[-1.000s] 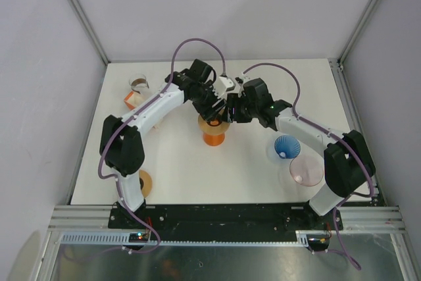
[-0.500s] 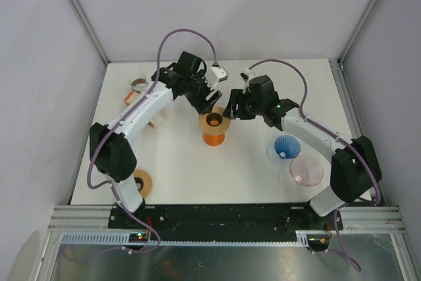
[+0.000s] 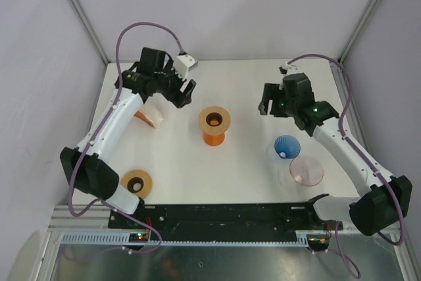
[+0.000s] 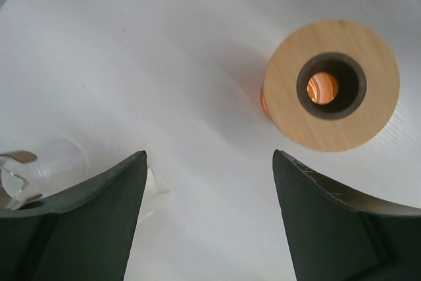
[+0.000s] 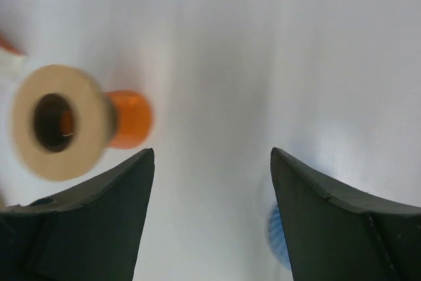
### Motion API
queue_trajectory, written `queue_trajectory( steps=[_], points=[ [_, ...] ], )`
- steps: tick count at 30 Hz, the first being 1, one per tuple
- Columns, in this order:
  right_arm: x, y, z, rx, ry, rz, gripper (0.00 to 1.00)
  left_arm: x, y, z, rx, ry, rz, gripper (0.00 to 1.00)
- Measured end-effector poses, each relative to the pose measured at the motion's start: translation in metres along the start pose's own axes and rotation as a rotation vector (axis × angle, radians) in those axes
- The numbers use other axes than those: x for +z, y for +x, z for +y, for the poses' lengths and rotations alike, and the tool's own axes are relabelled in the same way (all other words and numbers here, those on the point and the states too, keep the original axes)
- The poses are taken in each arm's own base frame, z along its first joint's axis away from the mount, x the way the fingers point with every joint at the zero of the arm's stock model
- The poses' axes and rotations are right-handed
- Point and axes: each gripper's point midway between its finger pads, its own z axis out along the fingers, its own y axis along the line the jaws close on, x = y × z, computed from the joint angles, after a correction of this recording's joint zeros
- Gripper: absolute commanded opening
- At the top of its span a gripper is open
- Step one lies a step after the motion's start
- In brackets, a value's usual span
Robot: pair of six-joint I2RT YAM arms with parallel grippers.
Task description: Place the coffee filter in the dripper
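Note:
An orange dripper (image 3: 214, 125) with a tan round top and a dark centre hole stands mid-table. It also shows in the left wrist view (image 4: 332, 85) and, blurred, in the right wrist view (image 5: 62, 122). I cannot tell whether the tan top is a filter. My left gripper (image 3: 187, 93) is open and empty, up and to the left of the dripper; in its wrist view (image 4: 209, 157) only bare table and a corner of the white box lie between its fingers. My right gripper (image 3: 266, 106) is open and empty, to the right of the dripper, and also shows in its wrist view (image 5: 211, 152).
A blue dripper (image 3: 287, 146) and a pink one (image 3: 306, 170) sit front right. An orange and white box (image 3: 148, 114) lies under the left arm. A tan and orange disc (image 3: 136, 183) sits front left. A clear glass (image 4: 41, 170) is by the left finger.
Both grippers have drawn back from over the orange dripper, the left one to the back left and the right one to the right. The dripper now stands uncovered.

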Motion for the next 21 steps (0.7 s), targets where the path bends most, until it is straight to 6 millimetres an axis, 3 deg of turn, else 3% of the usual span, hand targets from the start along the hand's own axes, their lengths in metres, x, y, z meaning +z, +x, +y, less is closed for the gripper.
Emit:
queue_trajectory(
  steps=[3,5,10,16,21],
  points=[
    [0.0,0.014,-0.039,0.009,0.147,0.035,0.74,-0.002,0.021,-0.001,-0.025,0.0,0.03,0.81],
    [0.0,0.037,-0.07,0.027,0.246,0.086,0.73,-0.001,0.036,-0.002,-0.042,0.005,0.054,0.81],
    [-0.013,0.085,-0.124,0.101,0.389,0.172,0.66,-0.002,0.06,-0.003,-0.082,0.009,0.081,0.81],
    [-0.032,0.095,-0.149,0.195,0.435,0.136,0.63,-0.009,0.069,-0.001,-0.105,-0.006,0.064,0.81],
    [-0.031,0.11,-0.156,0.239,0.426,0.159,0.58,-0.013,0.064,0.004,-0.106,-0.024,0.039,0.82]
  ],
)
